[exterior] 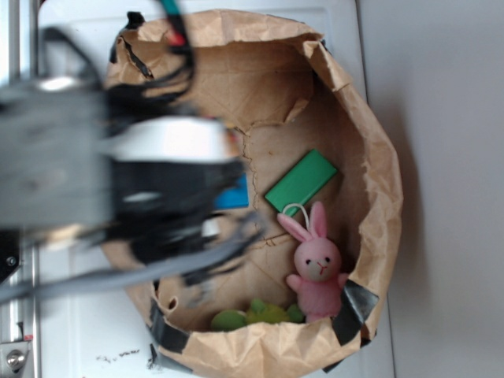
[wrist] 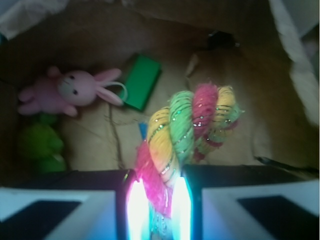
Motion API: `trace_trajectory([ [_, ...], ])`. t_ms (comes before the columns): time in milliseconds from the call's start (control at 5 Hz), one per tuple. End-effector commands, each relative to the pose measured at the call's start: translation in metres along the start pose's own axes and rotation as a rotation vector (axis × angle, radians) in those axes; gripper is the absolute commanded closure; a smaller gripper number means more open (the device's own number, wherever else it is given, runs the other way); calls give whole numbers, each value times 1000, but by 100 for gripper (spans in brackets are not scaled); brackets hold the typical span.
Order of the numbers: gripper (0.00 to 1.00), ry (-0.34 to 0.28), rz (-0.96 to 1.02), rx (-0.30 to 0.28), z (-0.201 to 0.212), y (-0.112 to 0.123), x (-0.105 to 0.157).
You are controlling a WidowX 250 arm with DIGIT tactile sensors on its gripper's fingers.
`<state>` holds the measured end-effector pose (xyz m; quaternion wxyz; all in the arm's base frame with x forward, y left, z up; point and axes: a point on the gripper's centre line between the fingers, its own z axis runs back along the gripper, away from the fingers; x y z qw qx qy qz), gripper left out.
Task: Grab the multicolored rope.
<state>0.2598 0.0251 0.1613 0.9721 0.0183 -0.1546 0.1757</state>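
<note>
A: What is sitting inside the crumpled brown paper bag (exterior: pixel 378 157)?

B: A flat green rectangular block (exterior: pixel 300 182) is lying tilted near the middle, and a pink plush bunny (exterior: pixel 315 264) is sitting just below it.

A: Anything else?

B: A soft green toy (exterior: pixel 252 316) is resting beside the bunny. The blurred black and grey robot arm (exterior: pixel 118 173) is covering the bag's left half, with a blue patch (exterior: pixel 235 194) showing at its edge.

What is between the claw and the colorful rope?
Nothing. In the wrist view the claw is already shut on the multicolored rope, which sticks out from between its fingers.
</note>
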Motion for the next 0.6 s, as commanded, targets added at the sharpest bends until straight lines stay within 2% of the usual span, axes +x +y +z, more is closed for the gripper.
trace_trajectory([
  [0, 100, -34, -15, -53, 19, 7, 16],
  [200, 100, -10, -35, -96, 24, 12, 14],
  [400, 100, -14, -33, -98, 24, 15, 15],
])
